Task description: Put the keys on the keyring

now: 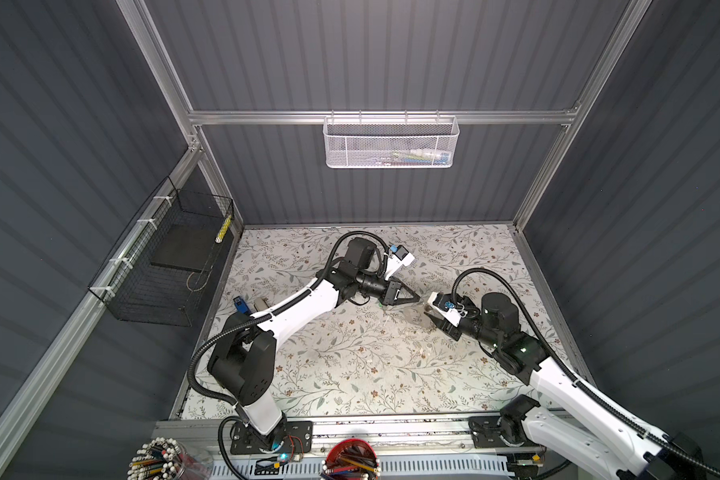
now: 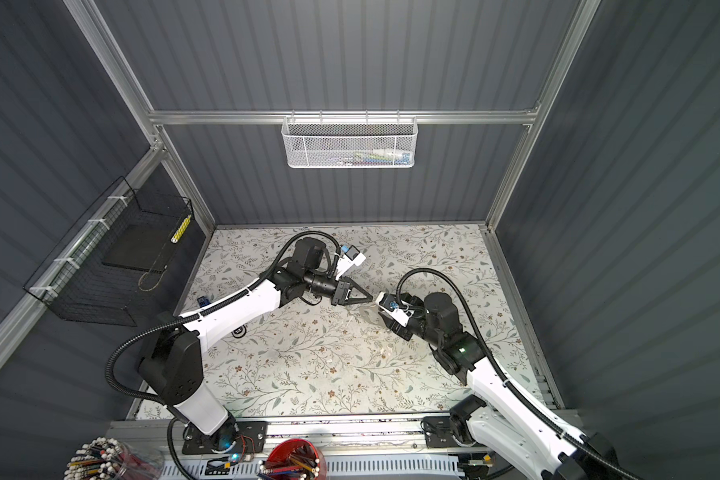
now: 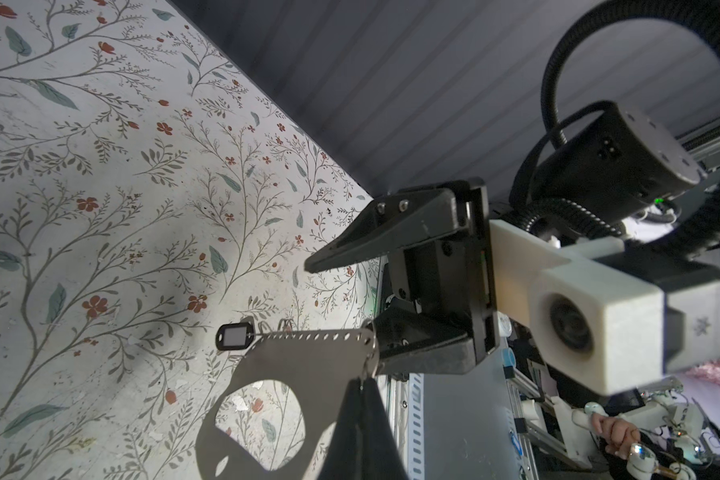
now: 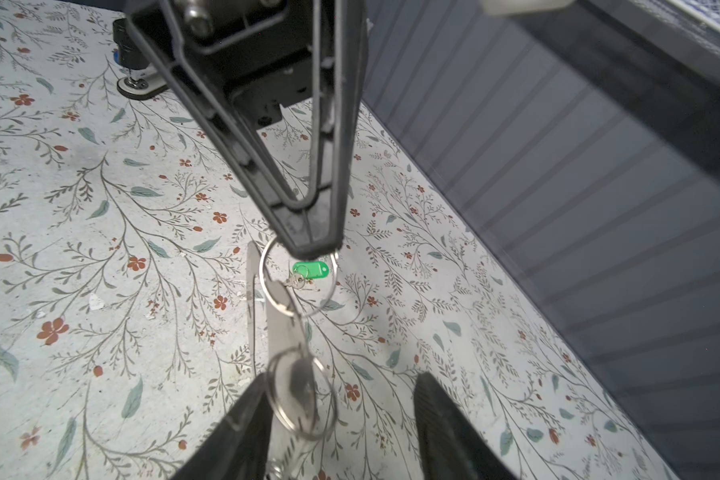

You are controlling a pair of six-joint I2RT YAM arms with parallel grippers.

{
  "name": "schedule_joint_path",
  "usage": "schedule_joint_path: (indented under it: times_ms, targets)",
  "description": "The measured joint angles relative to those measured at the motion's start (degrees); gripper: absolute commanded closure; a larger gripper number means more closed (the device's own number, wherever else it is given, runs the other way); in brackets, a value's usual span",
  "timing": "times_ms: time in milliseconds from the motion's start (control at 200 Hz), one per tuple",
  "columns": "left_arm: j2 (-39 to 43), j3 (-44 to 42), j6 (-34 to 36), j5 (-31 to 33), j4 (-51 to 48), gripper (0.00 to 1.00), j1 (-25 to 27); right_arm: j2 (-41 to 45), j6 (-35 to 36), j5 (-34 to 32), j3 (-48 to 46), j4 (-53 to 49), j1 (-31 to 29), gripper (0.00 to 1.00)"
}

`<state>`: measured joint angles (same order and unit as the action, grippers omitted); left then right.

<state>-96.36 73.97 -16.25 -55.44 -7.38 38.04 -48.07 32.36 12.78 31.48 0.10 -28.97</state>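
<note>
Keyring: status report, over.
Left pincer shut on keyring. Right pincer open, close by. Black-rimmed tag at its edge; green-tagged key loose on table. Nothing blocking.

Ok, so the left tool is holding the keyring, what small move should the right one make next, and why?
Probably bring the right tool to the keyring and close on it. Its jaws stand open and empty, and the left tool is shut on the keyring, which seems to carry the black-rimmed tag already.
</note>
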Motion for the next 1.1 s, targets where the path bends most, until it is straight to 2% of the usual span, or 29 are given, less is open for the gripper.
schedule_joint_path:
  times_ms: [120, 290, 450, 530, 680, 880, 1101]
  targets:
    - [-0.1, -1.7, -4.8, -0.5, 3.4, 1.00, -0.7, 2.3, -2.4, -2.3, 1.7, -3.9, 0.0, 0.37]
    - [-1.0, -4.1, -11.3, -1.1, 8.8, 1.00, -1.2, 2.9, -9.8, -2.2, 5.2, -10.6, 0.1, 0.44]
    - [-1.1, -8.2, -18.6, -1.0, 15.6, 1.00, -2.2, 2.0, -18.7, 5.6, 6.9, -13.9, 0.2, 0.59]
    - [-1.1, -9.0, -20.5, -0.5, 17.2, 1.00, -2.6, 0.5, -22.5, 10.4, 6.9, -14.5, 0.2, 0.58]
    - [-1.1, -9.1, -21.6, 0.1, 19.0, 1.00, -2.8, -3.7, -27.5, 14.3, 6.9, -14.3, 0.0, 0.52]
    - [-1.0, -11.3, -22.0, 0.1, 22.9, 1.00, -2.9, -5.2, -31.5, 14.0, 6.5, -10.6, -0.1, 0.54]
    - [-0.7, -12.2, -22.3, 0.8, 27.3, 1.00, -2.9, -7.3, -37.9, 17.4, 5.8, -4.1, -0.1, 0.57]
